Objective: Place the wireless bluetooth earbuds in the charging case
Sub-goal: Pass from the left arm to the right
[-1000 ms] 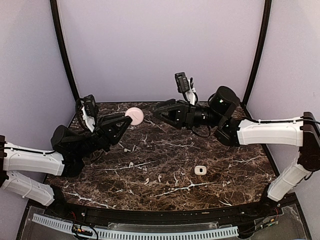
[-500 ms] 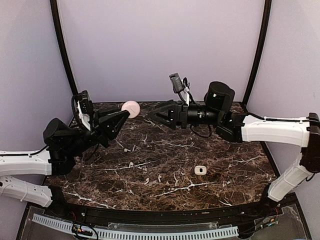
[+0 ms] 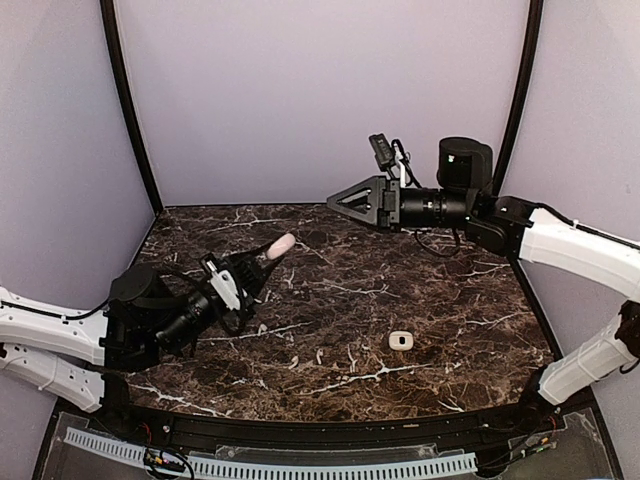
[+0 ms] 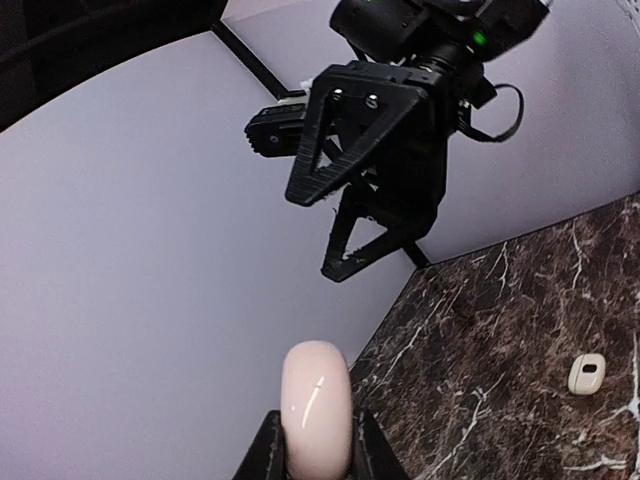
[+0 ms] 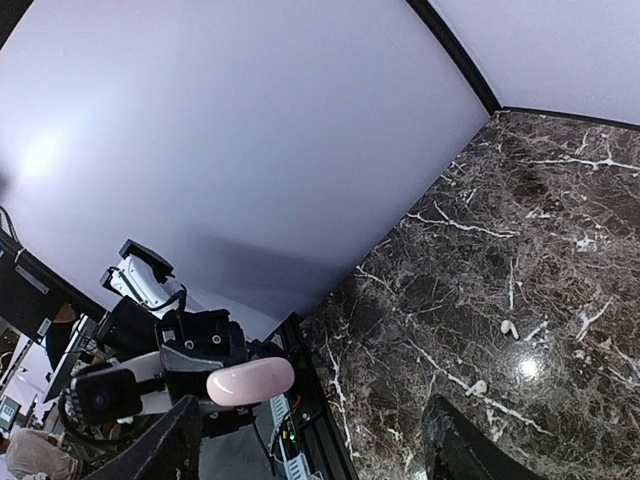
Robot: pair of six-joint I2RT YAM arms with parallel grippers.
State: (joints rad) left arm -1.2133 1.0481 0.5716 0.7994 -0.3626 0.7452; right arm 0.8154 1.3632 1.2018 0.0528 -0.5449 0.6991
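Inspector: Report on left end effector (image 4: pixel 316 452).

Recorder: Clamped on pink case (image 4: pixel 316 398), gripping it by both flanks near its lower end. Holds it clear above the tabletop (image 3: pixel 440 300), with the rounded end projecting past the fingertips and aimed towards the right arm.

Inspector: Right end effector (image 4: pixel 312 232)?

Recorder: Spread wide, with nothing between the fingers. Hangs raised above the far part of the tabletop, facing the pink case and well apart from it.

Inspector: Whereabouts of first earbud (image 5: pixel 509 327) and second earbud (image 5: pixel 476 387)?

Recorder: Lying loose on the tabletop, near each other but not touching. Outside the pink case, and well apart from the right end effector. Made out from the right wrist view only. Too small in the top view to separate from the marble veins with certainty.

Inspector: Anything further on the tabletop?

Recorder: White case (image 3: pixel 401 340), resting flat towards the near right. Shows a dark mark on its upper face. Sits apart from either end effector, untouched.
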